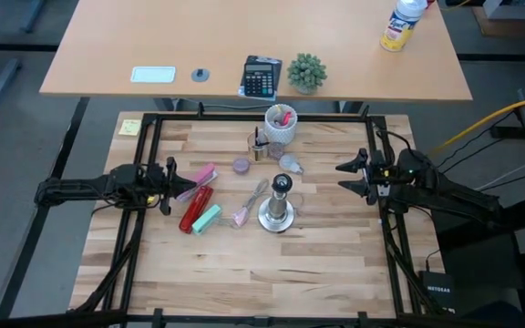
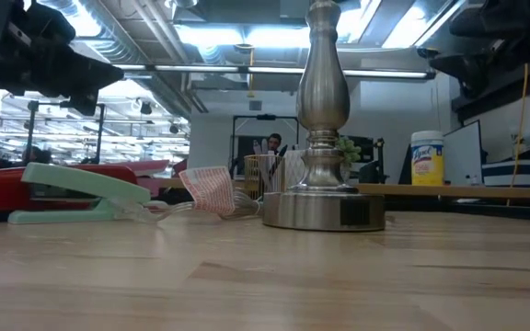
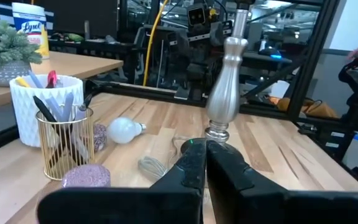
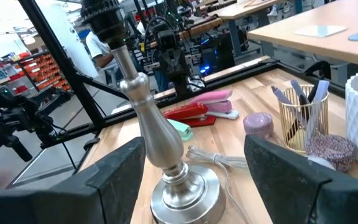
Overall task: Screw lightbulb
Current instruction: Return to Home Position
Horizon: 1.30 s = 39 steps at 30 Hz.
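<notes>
Currently the left end effector (image 3: 205, 152) hangs over the table's (image 1: 335, 264) left edge, fingers pressed together w/ nothing btwn them. Opposite, the right end effector (image 4: 194, 142) hangs over the right edge, fingers spread wide apart, also gripping nothing. Both face inward toward the lamp stand (image 1: 276, 211), which stands upright approx. mid-table w/ its socket bare. The lightbulb (image 1: 290, 164) lies on its side on the wood just beyond the stand on the far side, not touching it & well apart from both end effectors. Farther back stand a gold wire pen holder (image 1: 259, 146) & a white cup (image 1: 281, 121) w/ pens. Left of the stand lie a pink stapler (image 1: 200, 176), red stapler (image 1: 192, 208) & mint stapler (image 1: 207, 219), close together.
</notes>
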{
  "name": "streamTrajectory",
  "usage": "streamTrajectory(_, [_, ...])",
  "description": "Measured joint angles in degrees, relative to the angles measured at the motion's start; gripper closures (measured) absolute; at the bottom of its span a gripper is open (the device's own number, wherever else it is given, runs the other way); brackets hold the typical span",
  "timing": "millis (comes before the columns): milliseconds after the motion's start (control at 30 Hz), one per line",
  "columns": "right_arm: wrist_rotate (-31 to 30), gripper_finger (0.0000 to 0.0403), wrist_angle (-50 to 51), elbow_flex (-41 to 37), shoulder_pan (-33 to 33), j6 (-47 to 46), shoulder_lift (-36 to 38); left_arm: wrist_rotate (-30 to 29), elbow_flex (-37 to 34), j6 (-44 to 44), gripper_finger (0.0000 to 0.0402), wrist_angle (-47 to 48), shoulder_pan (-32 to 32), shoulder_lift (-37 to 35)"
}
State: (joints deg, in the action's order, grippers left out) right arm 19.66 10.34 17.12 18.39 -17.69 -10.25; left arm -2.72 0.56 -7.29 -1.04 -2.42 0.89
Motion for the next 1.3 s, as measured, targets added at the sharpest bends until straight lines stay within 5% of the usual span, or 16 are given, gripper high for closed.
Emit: streamTrajectory(1300, [0.04, 0.0123, 2.33, 0.00, 0.00, 0.00, 0.01, 0.00, -0.02, 0.00, 0.0396, 0.04, 0.00, 0.02])
